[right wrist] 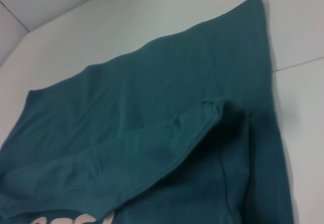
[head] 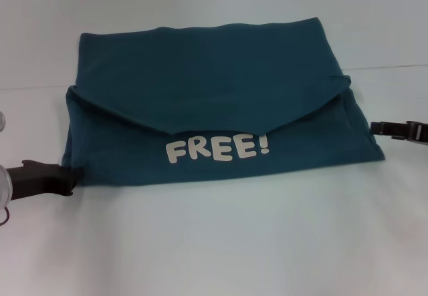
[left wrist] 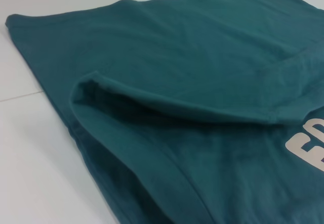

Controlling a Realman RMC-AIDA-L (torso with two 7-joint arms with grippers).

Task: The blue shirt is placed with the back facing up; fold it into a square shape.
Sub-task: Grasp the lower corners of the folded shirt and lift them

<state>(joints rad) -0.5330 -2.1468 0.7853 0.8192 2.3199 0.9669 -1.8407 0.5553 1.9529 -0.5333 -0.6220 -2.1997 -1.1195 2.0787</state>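
Observation:
The blue shirt (head: 214, 89) lies folded on the white table. Its upper part is turned down as a flap over the lower part. Cream "FREE!" lettering (head: 217, 149) shows just below the flap's edge. My left gripper (head: 72, 178) sits low at the shirt's near left corner, right against the cloth. My right gripper (head: 374, 128) is at the shirt's right edge, about level with the flap's end. In the left wrist view the blue shirt (left wrist: 192, 72) fills the picture with its hem layers close by. The right wrist view shows the blue shirt (right wrist: 152, 107) and the flap's corner.
The white table (head: 214, 242) stretches in front of the shirt and to both sides. A thin seam line (head: 391, 66) crosses the table behind the shirt's right side.

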